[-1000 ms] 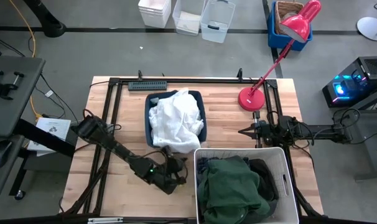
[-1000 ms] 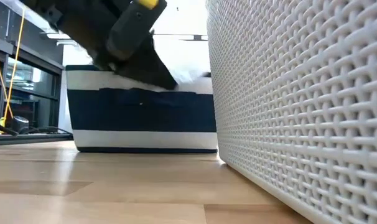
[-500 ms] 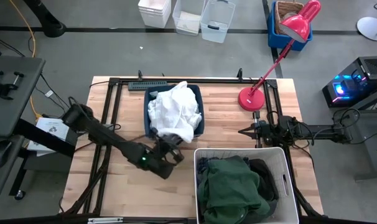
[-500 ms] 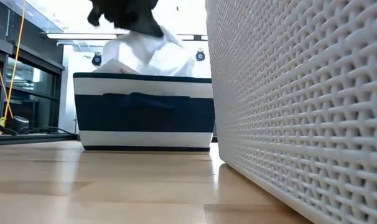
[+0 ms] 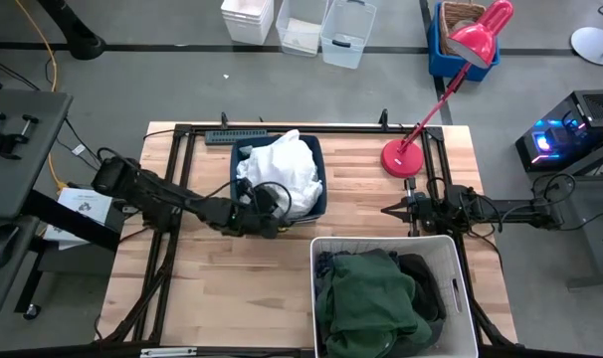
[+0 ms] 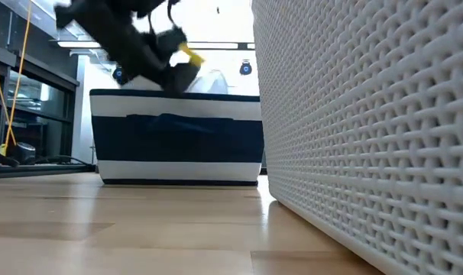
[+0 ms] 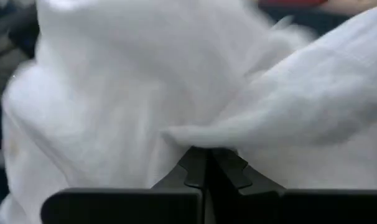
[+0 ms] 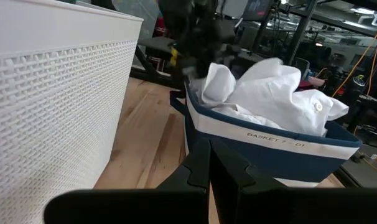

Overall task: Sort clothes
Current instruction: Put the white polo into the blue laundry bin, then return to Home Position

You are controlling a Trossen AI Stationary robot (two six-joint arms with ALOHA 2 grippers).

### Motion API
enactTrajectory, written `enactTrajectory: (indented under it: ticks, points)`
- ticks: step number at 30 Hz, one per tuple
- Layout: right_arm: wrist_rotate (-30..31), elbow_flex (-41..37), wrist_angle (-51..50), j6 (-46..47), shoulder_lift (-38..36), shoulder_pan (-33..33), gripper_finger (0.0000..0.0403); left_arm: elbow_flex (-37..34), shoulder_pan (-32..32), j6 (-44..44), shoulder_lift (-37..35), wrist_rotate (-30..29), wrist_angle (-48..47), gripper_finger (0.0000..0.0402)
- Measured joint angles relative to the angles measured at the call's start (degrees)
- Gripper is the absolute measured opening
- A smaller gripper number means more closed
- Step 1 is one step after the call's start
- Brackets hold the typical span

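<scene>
White cloth pieces (image 5: 282,174) are heaped in the navy fabric bin (image 5: 323,194) at the table's middle far side; they also show in the right wrist view (image 8: 263,87). My left gripper (image 5: 270,206) is over the bin's near rim, shut on the white cloth (image 7: 176,81). In the low view it (image 6: 166,61) hangs above the bin (image 6: 178,137). A dark green hoodie (image 5: 371,298) and a dark grey jacket (image 5: 423,276) lie in the white plastic bin (image 5: 453,288). My right gripper (image 5: 386,210) waits shut at the right. No plaid shirt shows. My left gripper pinches a fold of the white cloth (image 7: 204,138) between its two shut fingers, at their free ends. It comes tilted downward from the table's left and near side, over the bin's near rim. The cloth rests heaped in the bin beyond the fingers.
A red desk lamp (image 5: 401,157) stands at the far right of the table, and a black strip (image 5: 235,136) lies at the far edge. The white bin's wall (image 6: 369,130) fills the low view's right. Bare wood (image 5: 212,288) lies at the near left.
My left gripper, staying shut on the white cloth, has gone up and toward the table's far edge, from beside the white bin to the navy bin's near rim. The cloth's trailing end, which hung over the near rim, has been carried up into the bin onto the heap.
</scene>
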Motion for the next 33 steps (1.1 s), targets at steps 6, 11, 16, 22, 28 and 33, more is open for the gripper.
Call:
enactTrajectory:
  ticks: [6,11,16,22,28,33]
  points:
    - [0.0,-0.01,0.0,0.0,0.0,-0.01,0.0,-6.42,6.64,-1.13,-0.41,10.57,5.22,0.0]
    - [0.0,-0.01,0.0,0.01,0.0,-0.01,0.0,-6.99,12.89,1.59,-0.33,35.35,9.33,0.0]
    - [0.0,0.0,0.0,0.0,0.01,0.0,0.0,-3.71,17.3,2.51,-2.47,47.35,7.13,0.0]
    - [0.0,-0.01,0.0,0.02,0.0,0.0,0.0,0.16,19.63,9.32,-9.01,48.32,6.98,0.0]
    - [0.01,-0.01,0.0,0.01,0.07,0.0,0.0,0.38,19.99,10.6,-16.41,48.18,5.77,0.0004]
    - [0.0,-0.02,0.0,0.02,-0.02,0.0,0.0,0.38,19.99,14.38,-21.18,50.77,5.31,0.0019]
